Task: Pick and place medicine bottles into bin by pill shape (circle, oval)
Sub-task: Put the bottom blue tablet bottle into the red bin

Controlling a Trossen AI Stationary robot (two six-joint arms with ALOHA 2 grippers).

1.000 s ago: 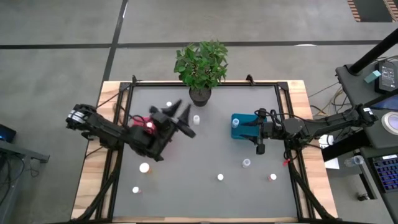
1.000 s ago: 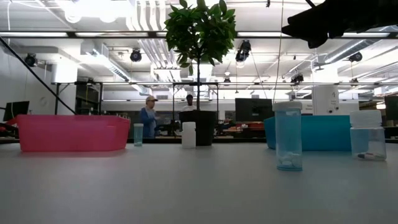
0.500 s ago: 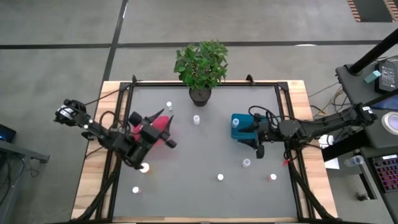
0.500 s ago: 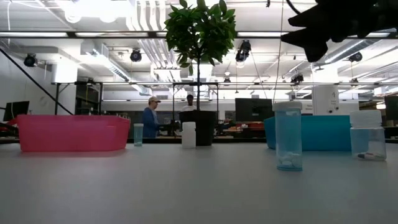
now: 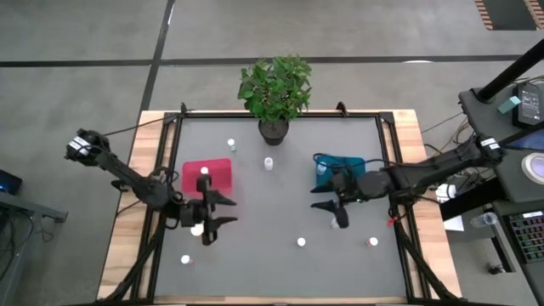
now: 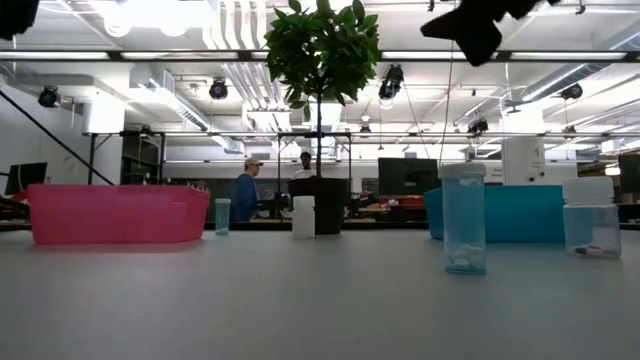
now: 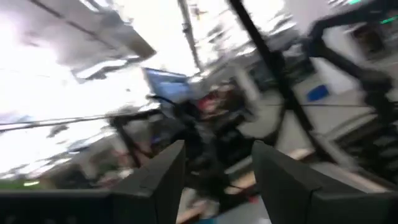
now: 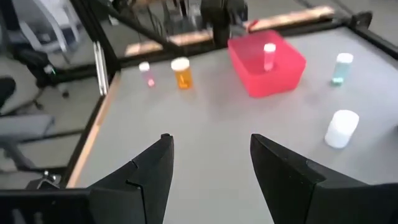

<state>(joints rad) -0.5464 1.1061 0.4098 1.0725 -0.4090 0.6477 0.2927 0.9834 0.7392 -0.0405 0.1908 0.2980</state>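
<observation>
Both dark grippers, left (image 5: 223, 212) and right (image 5: 327, 206), gape empty over matte grey table (image 5: 280, 195)

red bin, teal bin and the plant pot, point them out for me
red bin (image 5: 218, 171): high view, on its bare floor right of the bottle inside.
teal bin (image 5: 324, 181): high view, on its visible left part.
plant pot (image 6: 322, 207): low view, on its dark front wall.

Both arms are showing dark, near-black segmented links with exposed black cabling. The left pincer (image 5: 219, 211) and right pincer (image 5: 326, 204) are presenting matte black, angular, tapering fingers (image 8: 146, 174). A light-coloured fitting is sitting at the left arm's base.
</observation>
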